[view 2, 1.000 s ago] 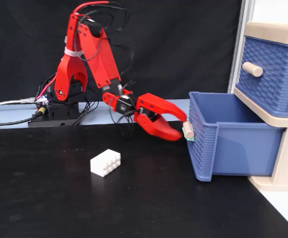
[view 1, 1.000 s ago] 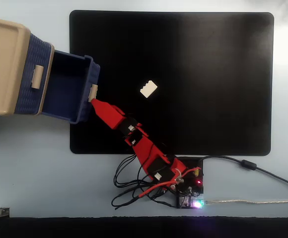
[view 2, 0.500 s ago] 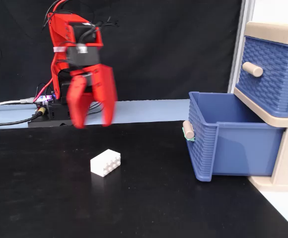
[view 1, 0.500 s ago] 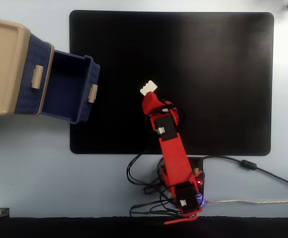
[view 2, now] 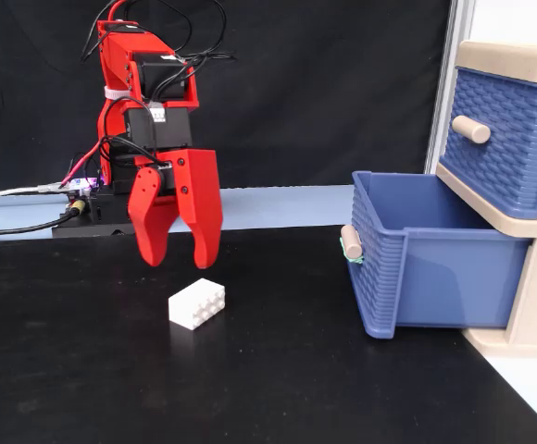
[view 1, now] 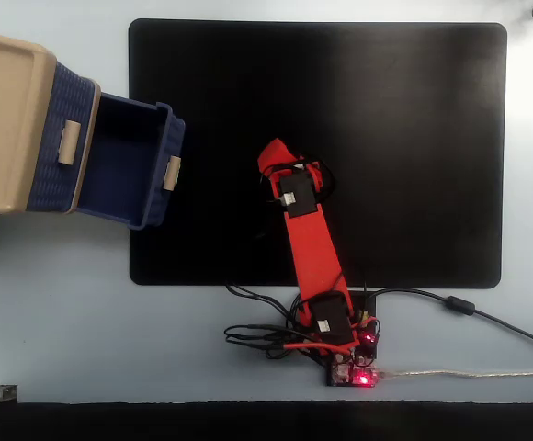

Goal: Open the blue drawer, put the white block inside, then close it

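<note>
White block lies just below the parted red hand.

Black mat spread flat across a pale blue surface. Beige cabinet at the mat's left edge in the overhead fixed view, at far right in the side one. Upper blue drawer pushed in, small beige handle on its front. Black curtain behind. Grey cable trailing right, off the mat.
</note>
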Available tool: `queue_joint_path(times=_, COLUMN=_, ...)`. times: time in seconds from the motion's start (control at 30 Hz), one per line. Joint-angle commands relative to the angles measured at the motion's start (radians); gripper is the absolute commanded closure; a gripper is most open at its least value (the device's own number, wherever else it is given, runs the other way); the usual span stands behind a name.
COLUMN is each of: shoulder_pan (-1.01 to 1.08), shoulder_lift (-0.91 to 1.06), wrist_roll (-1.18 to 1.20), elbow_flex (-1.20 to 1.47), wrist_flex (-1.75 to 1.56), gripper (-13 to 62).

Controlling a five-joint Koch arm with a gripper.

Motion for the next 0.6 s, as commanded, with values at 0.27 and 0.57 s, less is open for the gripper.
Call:
queue_joint_path(times=0.27, shoulder_pan=-0.052, shoulder_lift=-0.173, wrist_roll=0.091, elbow_flex=-0.077, wrist_flex=0.005, gripper=16.0)
queue_joint_path(times=0.57, shoulder_pan=-0.072, shoulder_lift=-0.216, wrist_roll=0.072, elbow_flex=-0.098, wrist_flex=0.051, gripper=35.5)
